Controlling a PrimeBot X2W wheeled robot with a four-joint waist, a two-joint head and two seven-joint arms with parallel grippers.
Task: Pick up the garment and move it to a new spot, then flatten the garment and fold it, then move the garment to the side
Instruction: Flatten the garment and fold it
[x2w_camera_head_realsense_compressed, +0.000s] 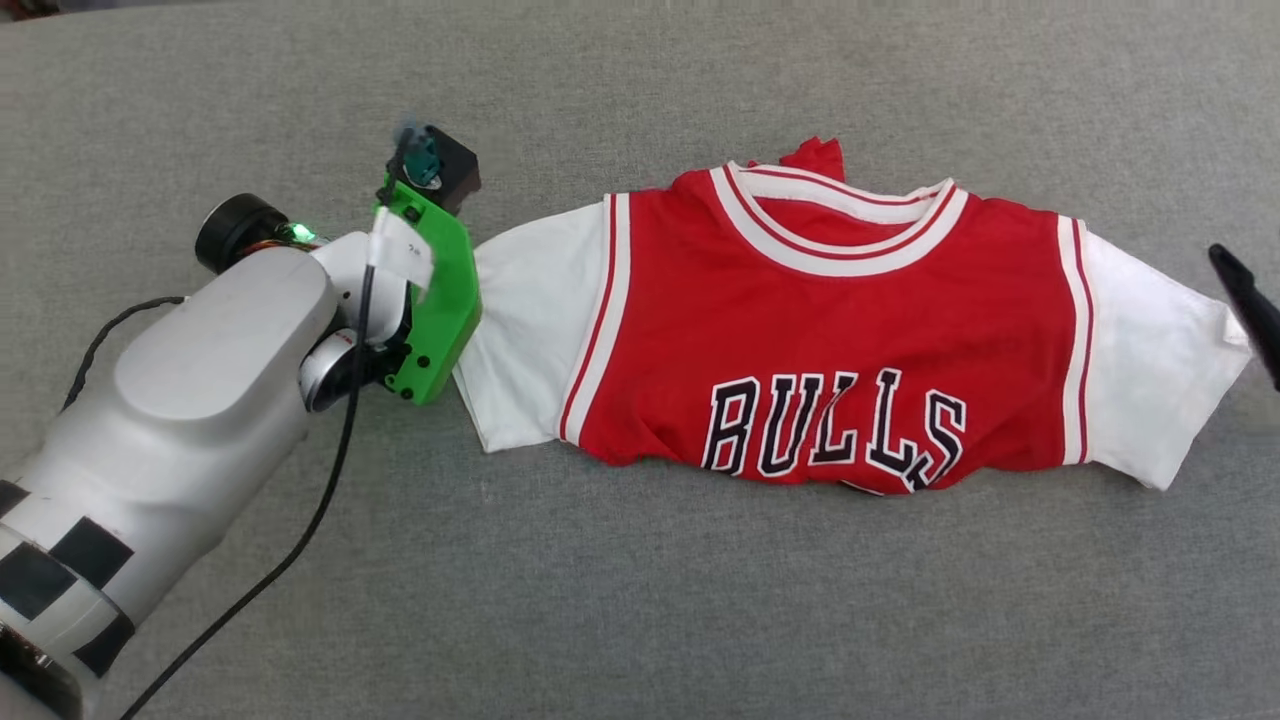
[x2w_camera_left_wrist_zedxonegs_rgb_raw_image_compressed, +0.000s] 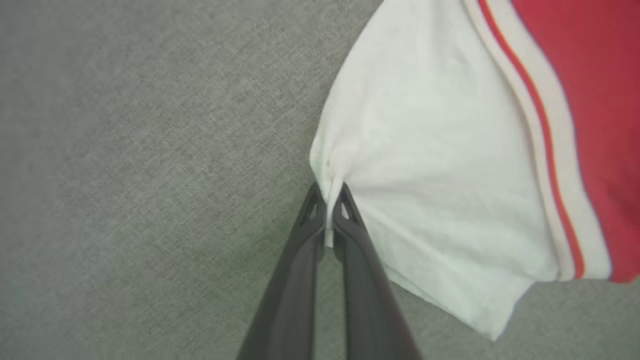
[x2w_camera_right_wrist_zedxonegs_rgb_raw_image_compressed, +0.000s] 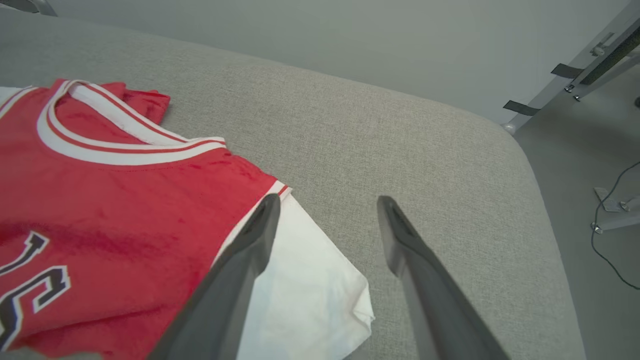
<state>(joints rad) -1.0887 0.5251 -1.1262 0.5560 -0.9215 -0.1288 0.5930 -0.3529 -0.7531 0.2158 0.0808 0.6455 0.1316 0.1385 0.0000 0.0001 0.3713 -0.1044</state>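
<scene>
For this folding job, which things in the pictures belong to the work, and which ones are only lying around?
Part of the job: the garment, the left gripper shut on its white sleeve, the open right gripper.
Just around: the grey padded surface, the metal frame leg with black tape.

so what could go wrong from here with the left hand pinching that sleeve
1. The left hand is shut on just a thin pinch of the white sleeve at its edge; a firm pull could slip the cloth free.
2. The right hand is open by the other sleeve, holding nothing, so a one-sided lift would likely drag and bunch the garment on the grey surface.
</scene>
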